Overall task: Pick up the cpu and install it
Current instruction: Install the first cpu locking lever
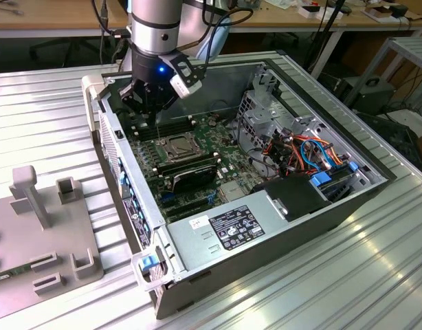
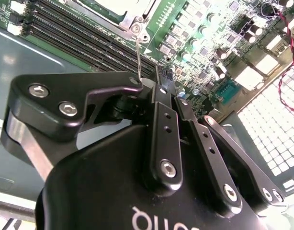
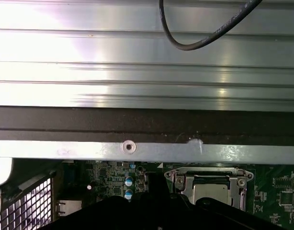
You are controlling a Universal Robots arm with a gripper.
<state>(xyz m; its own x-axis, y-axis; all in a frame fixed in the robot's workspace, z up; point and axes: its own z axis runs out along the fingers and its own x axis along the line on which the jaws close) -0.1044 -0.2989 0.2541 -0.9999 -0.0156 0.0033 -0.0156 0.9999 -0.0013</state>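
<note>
Pincer [image 1: 154, 108] was closed on the thin socket lever [image 2: 139, 52], cpu [image 1: 178, 146] lay in its socket [image 1: 164, 144] at 5 o'clock from it in the exterior view; risk judged: lever slipping the grip and springing, leaving cpu unclamped.

PC case [image 1: 300, 247] sits on the table [image 1: 46, 96], rack [image 1: 46, 227] beside it at the exterior view's left. The board [image 1: 225, 130] lies in the case w/ the socket [image 1: 175, 146] on it. The gripper [image 1: 151, 108] hangs just behind the socket.
</note>
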